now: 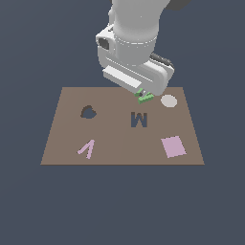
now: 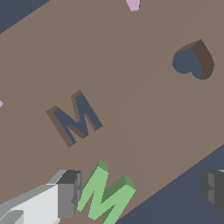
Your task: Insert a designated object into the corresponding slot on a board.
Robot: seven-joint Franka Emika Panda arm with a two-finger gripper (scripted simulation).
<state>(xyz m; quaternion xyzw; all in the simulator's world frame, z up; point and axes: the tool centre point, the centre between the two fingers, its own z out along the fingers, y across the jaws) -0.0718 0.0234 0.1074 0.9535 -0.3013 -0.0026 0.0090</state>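
Note:
The green zigzag piece [image 1: 145,98] is M-shaped and sits at the far edge of the brown board [image 1: 115,139], beyond the dark M-shaped slot [image 1: 139,119]. My gripper [image 1: 142,94] is down around it, under the wrist body. In the wrist view the piece [image 2: 107,194] sits between the fingers, right beside one finger [image 2: 68,192] and far from the other [image 2: 214,188]. The gripper [image 2: 141,190] is open. The M slot [image 2: 75,118] is empty, a short way from the piece on the board [image 2: 144,113].
On the board are a dark blob-shaped hole [image 1: 88,113] [image 2: 192,61], a pink V-shaped piece [image 1: 86,149], a pink square [image 1: 173,146] and a pale round disc [image 1: 168,101] next to the gripper. Dark floor surrounds the board.

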